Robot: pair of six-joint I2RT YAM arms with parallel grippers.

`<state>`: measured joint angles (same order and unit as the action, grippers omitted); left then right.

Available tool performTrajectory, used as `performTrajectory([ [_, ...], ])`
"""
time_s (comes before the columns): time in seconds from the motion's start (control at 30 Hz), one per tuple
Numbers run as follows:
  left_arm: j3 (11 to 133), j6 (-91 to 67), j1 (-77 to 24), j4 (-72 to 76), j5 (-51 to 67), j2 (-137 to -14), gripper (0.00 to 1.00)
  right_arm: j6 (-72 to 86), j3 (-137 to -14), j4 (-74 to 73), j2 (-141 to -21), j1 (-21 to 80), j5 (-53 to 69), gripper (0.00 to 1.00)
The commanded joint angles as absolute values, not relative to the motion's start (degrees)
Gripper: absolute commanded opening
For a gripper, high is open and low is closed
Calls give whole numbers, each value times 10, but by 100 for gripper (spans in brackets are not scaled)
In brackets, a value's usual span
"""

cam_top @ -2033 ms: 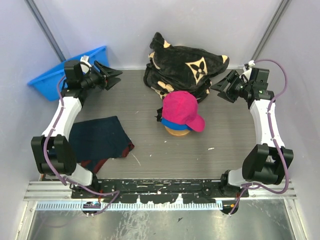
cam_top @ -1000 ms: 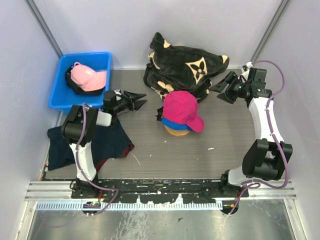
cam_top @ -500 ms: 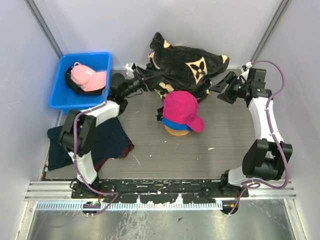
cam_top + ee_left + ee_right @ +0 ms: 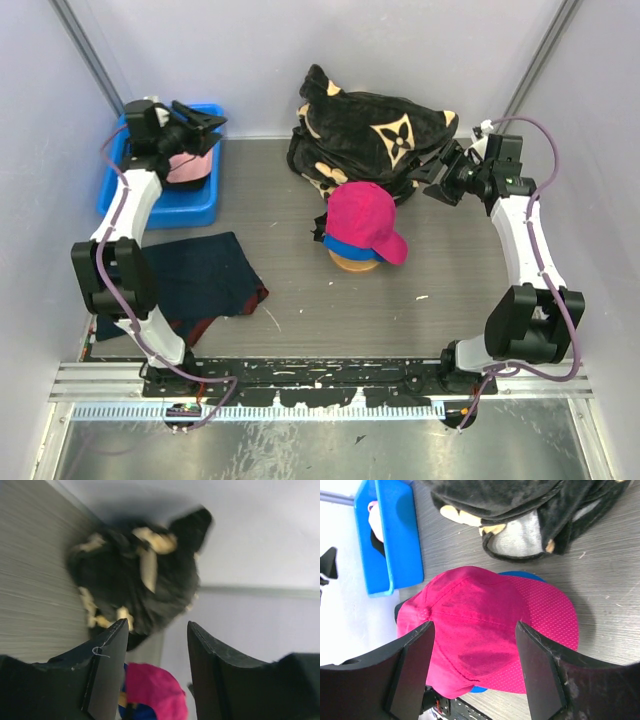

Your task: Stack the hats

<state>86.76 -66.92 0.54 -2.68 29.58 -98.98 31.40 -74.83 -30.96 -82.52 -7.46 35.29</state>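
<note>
**Left gripper** [image 4: 157, 626]: jaws stand moderately apart with nothing between them. In the top view it hangs over the far rim of the blue bin [image 4: 150, 205]. The pink hat [image 4: 186, 167] lies in that bin just below and on the near side of the jaws, clear of both fingers. The fingers do not touch the bin rim. In the left wrist view the gap between the fingers frames the black plush bundle [image 4: 135, 580] well beyond the tips. Lower in the same gap a part of the magenta hat [image 4: 150, 690] shows.

**Right gripper** [image 4: 474, 627]: jaws stand wide and hold nothing. In the right wrist view the crown of the magenta hat fills the space between the two fingers, well beyond them and touching neither. The blue hat [image 4: 520, 575] sits under the magenta one; only its edge shows past the crown, near the finger on the right of that view. The plush bundle lies beyond the fingertips, at the top of that view. The blue bin lies outside the finger on the left of that view, up and away from it, with the pink hat inside. The black hat [image 4: 375, 544] shows only as a dark edge beside the pink one.

**Top view, table** [image 4: 300, 320]: the two stacked hats rest on a tan stand [image 4: 355, 264], to the left of the right gripper's jaws and nearer the bases. A navy cloth [image 4: 200, 275] lies flat, well to the near side of the left gripper's jaws.
</note>
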Motion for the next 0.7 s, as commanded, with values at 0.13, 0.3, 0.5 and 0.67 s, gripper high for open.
performTrajectory([
  [0.13, 972, -513, 93, -179, 175, -1057, 61, 341, -744, -247, -769, -56, 370, 73],
  [0.3, 1078, -485, 128, -234, 130, -1150, 64, 347, -768, -266, -766, -56, 337, 75],
  [0.5, 1191, -444, 153, -319, 52, -1234, 66, 340, -744, -271, -750, -57, 296, 76],
  [0.67, 1317, -411, 160, -432, -8, -1311, 66, 342, -715, -260, -748, -56, 278, 76],
])
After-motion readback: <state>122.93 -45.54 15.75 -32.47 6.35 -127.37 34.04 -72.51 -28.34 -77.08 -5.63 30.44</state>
